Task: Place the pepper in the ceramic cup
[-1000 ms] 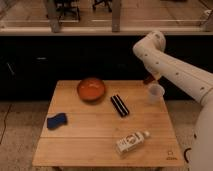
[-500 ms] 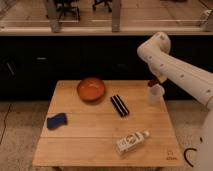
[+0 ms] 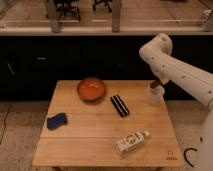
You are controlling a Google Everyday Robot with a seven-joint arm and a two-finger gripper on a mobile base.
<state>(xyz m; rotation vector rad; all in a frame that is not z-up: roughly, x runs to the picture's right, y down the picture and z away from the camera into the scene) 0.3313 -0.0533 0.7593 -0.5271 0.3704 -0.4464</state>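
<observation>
The white ceramic cup [image 3: 154, 97] stands upright near the right edge of the wooden table [image 3: 100, 140]. My gripper [image 3: 156, 83] hangs from the white arm directly over the cup's mouth. It is shut on the small reddish-brown pepper [image 3: 154, 86], which sits just at the cup's rim. The lower end of the pepper shows in front of the cup's rim.
An orange bowl [image 3: 91, 89] sits at the table's back centre. A black ribbed bar [image 3: 119, 105] lies left of the cup. A blue sponge [image 3: 57, 121] lies at the left. A white labelled bottle [image 3: 132, 142] lies on its side near the front right.
My gripper has moved a little right and down with the pepper, from beside the cup's top to right over its mouth. The other things have not moved.
</observation>
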